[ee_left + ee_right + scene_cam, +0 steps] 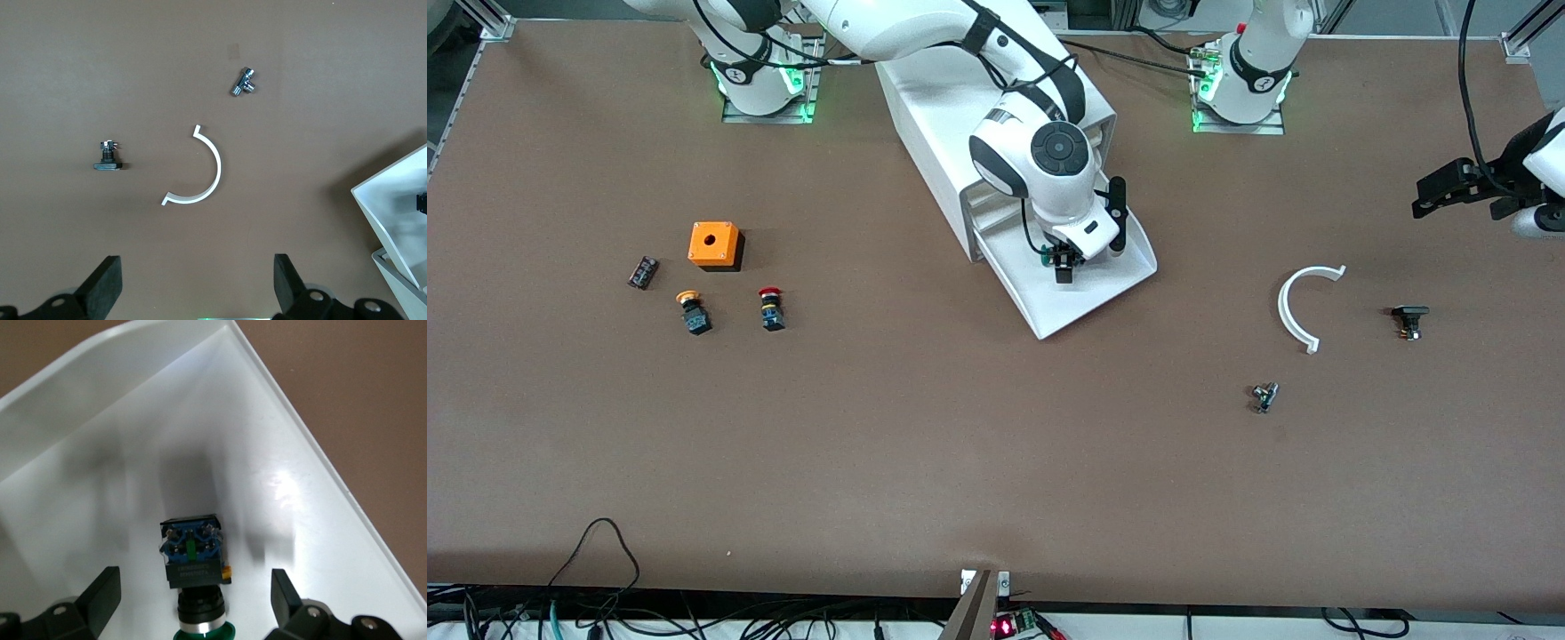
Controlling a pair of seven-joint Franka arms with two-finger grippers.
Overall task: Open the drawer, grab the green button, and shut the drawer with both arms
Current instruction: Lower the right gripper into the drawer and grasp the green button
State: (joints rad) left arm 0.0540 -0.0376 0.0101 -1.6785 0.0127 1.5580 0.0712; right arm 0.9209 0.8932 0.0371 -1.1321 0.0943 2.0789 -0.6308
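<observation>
Drawer pulled out; button inside.
Right hand open astride button; left hand open, waiting above bench edge.

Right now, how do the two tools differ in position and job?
The right tool is down in the open drawer, open around the green button; the left tool hangs over bare table near the white arc, waiting. Both are open and hold nothing.
</observation>
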